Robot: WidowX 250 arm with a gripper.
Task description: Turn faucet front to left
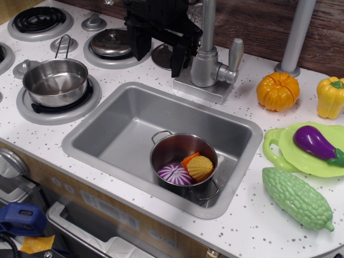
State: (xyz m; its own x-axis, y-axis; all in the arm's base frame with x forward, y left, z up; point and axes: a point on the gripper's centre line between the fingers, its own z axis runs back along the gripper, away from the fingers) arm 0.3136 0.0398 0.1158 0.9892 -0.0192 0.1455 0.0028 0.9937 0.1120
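The silver-grey faucet (204,67) stands on its square base plate (200,88) behind the sink. Its thin upright pipe (208,21) runs out of the top of the frame, so the spout is not in view. Its paddle-shaped lever (235,54) sticks up on the right side. My black gripper (158,54) hangs just left of the faucet, above the back edge of the sink. Its fingers point down and stand apart, holding nothing. The right finger (177,62) is close to the faucet body; I cannot tell if it touches.
A grey sink (107,134) holds a small steel pot (184,164) with toy food. A steel pot (55,80) sits on the left burner and a lid (110,42) behind it. A plain grey pole (295,37), pumpkin (277,91), yellow pepper (330,97), eggplant on a green plate (279,153) and green gourd (296,198) are at the right.
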